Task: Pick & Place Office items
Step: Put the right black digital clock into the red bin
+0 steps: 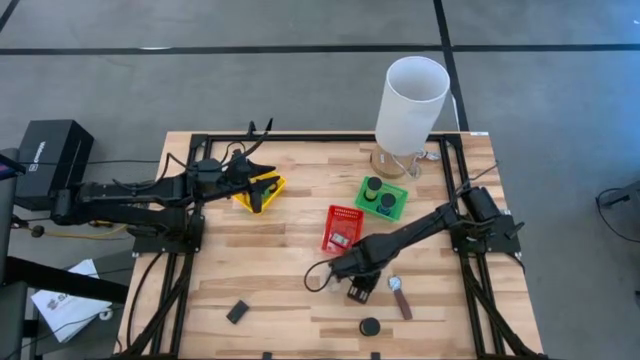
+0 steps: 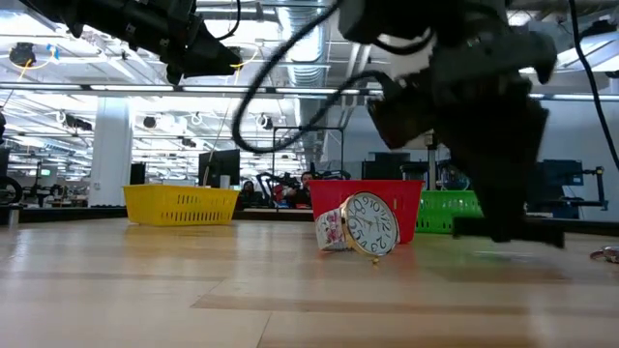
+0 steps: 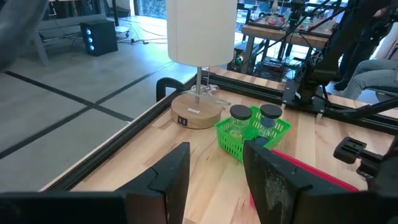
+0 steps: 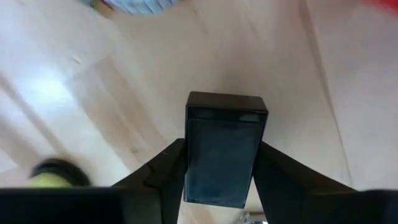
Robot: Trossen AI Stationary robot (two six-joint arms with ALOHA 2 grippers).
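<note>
My right gripper (image 1: 358,288) hangs over the near middle of the table, shut on a flat black rectangle (image 4: 225,149). A brown-strapped watch (image 1: 400,297) lies just right of it; in the low view a small clock's white dial (image 2: 370,224) stands in front of the red basket. A black short cylinder (image 1: 370,326) and another black rectangle (image 1: 237,312) lie near the table's near edge. Two black-lidded cylinders (image 1: 379,192) sit in the green basket. My left gripper (image 1: 262,190) hovers open over the yellow basket (image 1: 258,192), holding nothing. My right gripper pinches the black rectangle by its two long sides (image 4: 189,163), one finger (image 4: 166,171) on each. The fingers come from above, pointing down, and lie along it. One short end (image 4: 226,101) sticks out past the fingertips, and the piece looks lifted clear of the wood.
The red basket (image 1: 342,228) and green basket (image 1: 381,197) stand right of centre, with the tall white cylinder (image 1: 410,95) on its wooden base by the far right corner. Bare wood lies across the table's near left part. A black frame (image 1: 190,140) runs along the table's edges.
</note>
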